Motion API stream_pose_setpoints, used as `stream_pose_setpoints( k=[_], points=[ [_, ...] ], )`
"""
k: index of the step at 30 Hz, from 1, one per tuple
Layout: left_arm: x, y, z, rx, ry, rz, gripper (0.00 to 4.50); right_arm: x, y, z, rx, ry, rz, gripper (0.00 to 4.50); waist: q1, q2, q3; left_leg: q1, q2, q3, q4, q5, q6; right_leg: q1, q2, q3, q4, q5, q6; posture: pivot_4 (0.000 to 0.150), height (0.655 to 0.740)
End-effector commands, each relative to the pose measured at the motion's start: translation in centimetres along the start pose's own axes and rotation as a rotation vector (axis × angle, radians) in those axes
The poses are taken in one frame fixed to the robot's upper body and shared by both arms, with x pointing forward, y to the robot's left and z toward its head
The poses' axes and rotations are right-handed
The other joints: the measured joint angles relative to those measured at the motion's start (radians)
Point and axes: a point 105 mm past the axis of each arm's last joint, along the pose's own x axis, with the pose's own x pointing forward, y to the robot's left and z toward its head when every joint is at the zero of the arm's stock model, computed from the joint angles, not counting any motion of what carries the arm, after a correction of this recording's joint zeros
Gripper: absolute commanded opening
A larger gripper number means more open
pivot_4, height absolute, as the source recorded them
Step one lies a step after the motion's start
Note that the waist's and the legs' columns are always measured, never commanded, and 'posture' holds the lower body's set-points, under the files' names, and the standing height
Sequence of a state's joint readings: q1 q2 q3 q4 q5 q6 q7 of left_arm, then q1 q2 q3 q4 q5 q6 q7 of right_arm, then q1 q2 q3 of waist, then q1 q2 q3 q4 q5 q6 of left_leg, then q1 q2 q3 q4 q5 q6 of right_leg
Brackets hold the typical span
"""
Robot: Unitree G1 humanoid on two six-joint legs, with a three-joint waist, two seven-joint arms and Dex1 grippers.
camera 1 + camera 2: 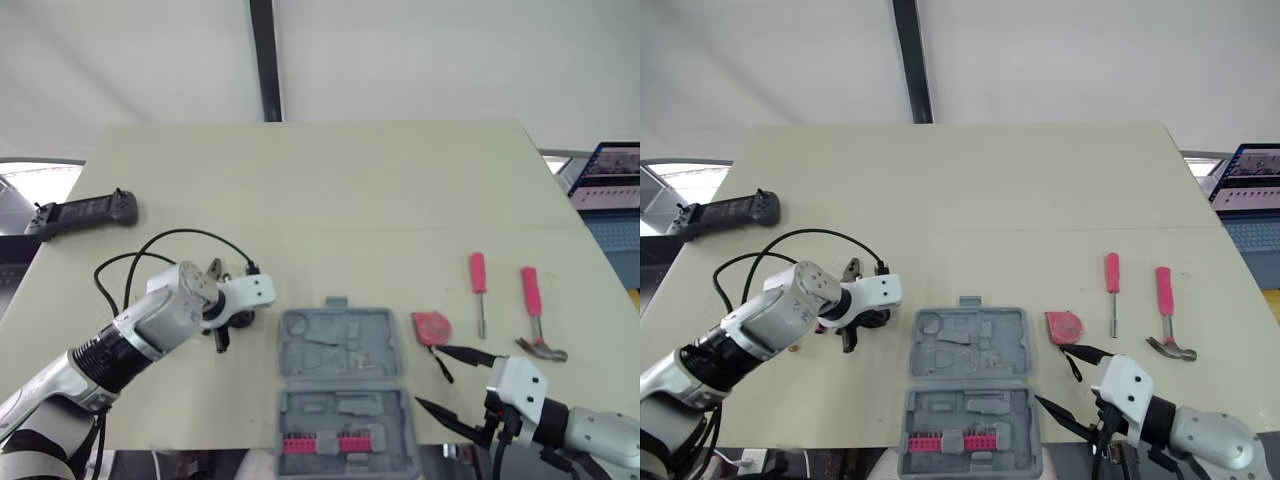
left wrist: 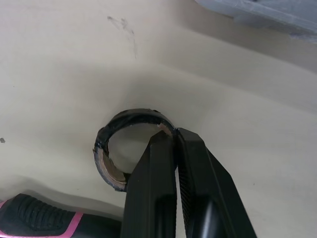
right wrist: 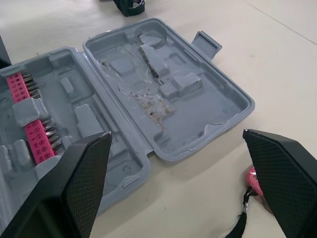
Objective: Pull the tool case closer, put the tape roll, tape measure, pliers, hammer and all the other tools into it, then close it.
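Observation:
The grey tool case [image 1: 340,385] lies open at the table's front edge, with a pink bit strip [image 1: 325,444] in its near half. My left gripper [image 2: 171,136] is shut on the wall of the black tape roll [image 2: 106,148], just left of the case. The pliers [image 1: 214,268] lie beside it, their black and pink handle [image 2: 39,220] close to the roll. My right gripper [image 1: 440,385] stands open to the right of the case, near the red tape measure [image 1: 432,327]. Further right lie a pink-handled screwdriver [image 1: 479,285] and the hammer [image 1: 535,315].
A black cable [image 1: 160,245] loops over the table [image 1: 350,200] behind my left arm. A black handheld controller [image 1: 82,212] lies at the far left edge. A laptop [image 1: 610,175] stands beyond the right edge.

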State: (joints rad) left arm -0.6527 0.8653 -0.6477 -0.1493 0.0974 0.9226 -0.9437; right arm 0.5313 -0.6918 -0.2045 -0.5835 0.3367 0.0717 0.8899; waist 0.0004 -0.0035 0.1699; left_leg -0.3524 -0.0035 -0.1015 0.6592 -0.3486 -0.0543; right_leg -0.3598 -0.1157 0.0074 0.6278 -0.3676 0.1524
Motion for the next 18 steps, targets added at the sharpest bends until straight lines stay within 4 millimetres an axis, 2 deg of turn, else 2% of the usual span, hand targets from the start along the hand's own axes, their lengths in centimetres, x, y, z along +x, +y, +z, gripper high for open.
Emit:
stream_pose_setpoints(
  k=[1, 6, 18],
  points=[
    [-0.09, -0.05, -0.51, 0.006, 0.012, 0.003, 0.02, -0.21, 0.37, 1.34, -0.015, -0.067, 0.010, 4.50, 0.000, 0.000, 0.000, 0.000, 0.000, 0.000, 0.000, 0.000, 0.000, 0.000, 0.000, 0.000, 0.000, 0.000, 0.000, 0.150, 0.7400],
    [-0.19, 0.02, -0.95, -0.001, 0.015, 0.005, 0.02, -0.25, 0.61, 1.99, 0.002, -0.109, 0.014, 4.50, -0.001, 0.000, 0.000, 0.000, 0.000, 0.000, 0.000, 0.000, 0.000, 0.000, 0.000, 0.000, 0.000, 0.000, 0.000, 0.150, 0.7400],
    [0.08, -0.38, -1.03, -0.001, 0.004, -0.006, 0.02, -0.29, 0.47, 2.15, -0.013, -0.127, 0.010, 4.50, -0.001, 0.000, 0.000, 0.000, 0.000, 0.000, 0.000, 0.000, 0.000, 0.000, 0.000, 0.000, 0.000, 0.000, 0.000, 0.150, 0.7400]
  ],
)
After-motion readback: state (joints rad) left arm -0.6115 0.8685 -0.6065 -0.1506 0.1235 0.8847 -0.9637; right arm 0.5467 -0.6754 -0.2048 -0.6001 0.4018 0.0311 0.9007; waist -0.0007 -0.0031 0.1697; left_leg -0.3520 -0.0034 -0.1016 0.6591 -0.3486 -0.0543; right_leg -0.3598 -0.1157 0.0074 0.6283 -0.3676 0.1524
